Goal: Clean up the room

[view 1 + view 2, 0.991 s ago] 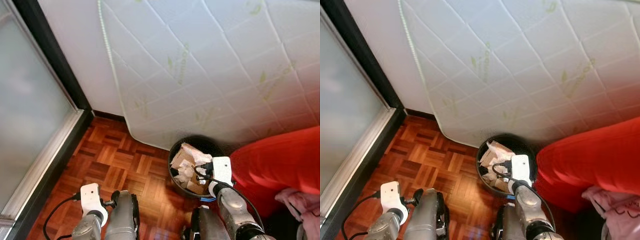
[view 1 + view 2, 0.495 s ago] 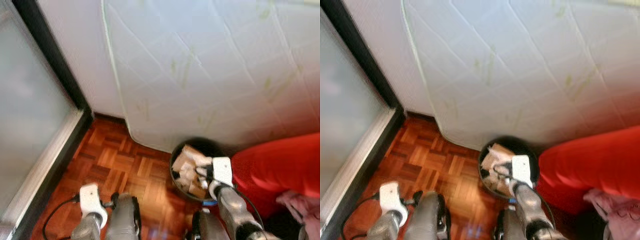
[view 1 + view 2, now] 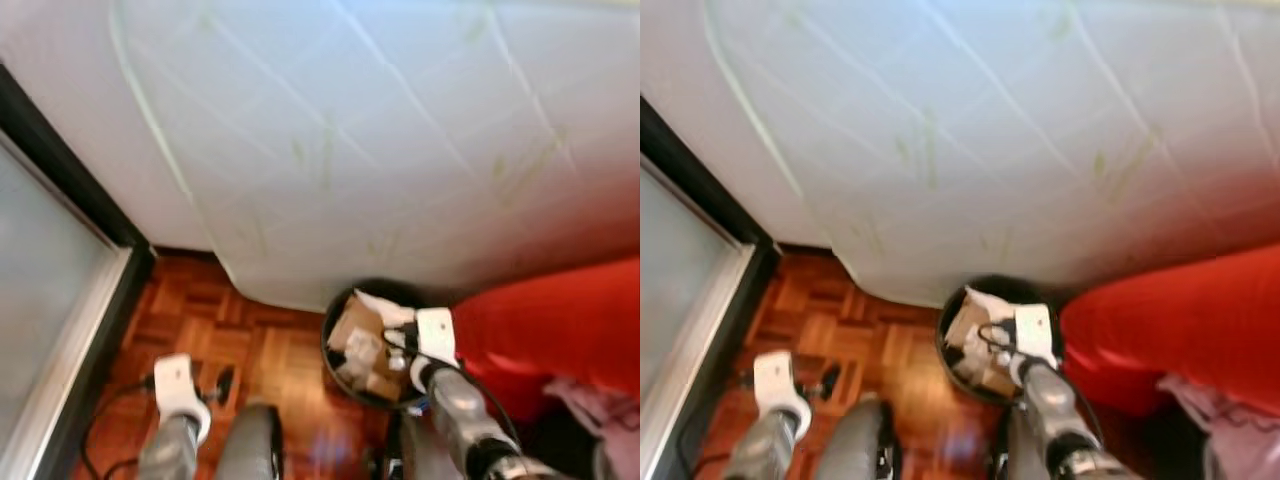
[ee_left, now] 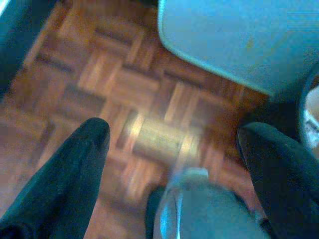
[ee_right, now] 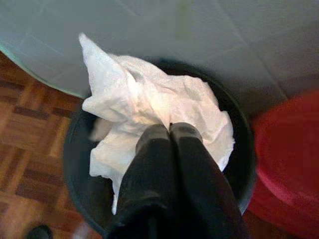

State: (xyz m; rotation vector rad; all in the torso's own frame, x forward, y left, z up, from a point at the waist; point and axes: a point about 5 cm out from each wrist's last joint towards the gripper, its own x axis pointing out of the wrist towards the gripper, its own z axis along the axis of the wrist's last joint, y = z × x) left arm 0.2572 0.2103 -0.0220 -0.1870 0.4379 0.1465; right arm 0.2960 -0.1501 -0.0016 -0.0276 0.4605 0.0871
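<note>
The right gripper [image 5: 169, 130] hangs over a round black bin [image 3: 340, 360] with its two fingers [image 5: 154, 149] pressed together on a crumpled white tissue [image 5: 149, 107], which bunches up above the bin's mouth, within its rim. From the head views, the bin stands on the parquet floor [image 3: 215, 340] right at the foot of a white quilted mattress [image 3: 350, 150] that leans upright, and it already holds scraps of brown cardboard and pale paper [image 3: 358, 345]. Just beside the bin, on the robot's right, is something big and red [image 3: 550, 330], touching or nearly touching the bin's side, with a bit of pink cloth [image 3: 600, 400] lower down at the edge. Along the robot's left runs a frosted glass door [image 3: 45, 300] in a dark frame. The left gripper [image 4: 174, 139] is held low over bare floor, well apart from the bin, its fingers [image 4: 82, 149] spread wide with nothing between them; the corner of the mattress shows beyond them, and the bin's dark wall just at the side. Both head views are a little blurred.
</note>
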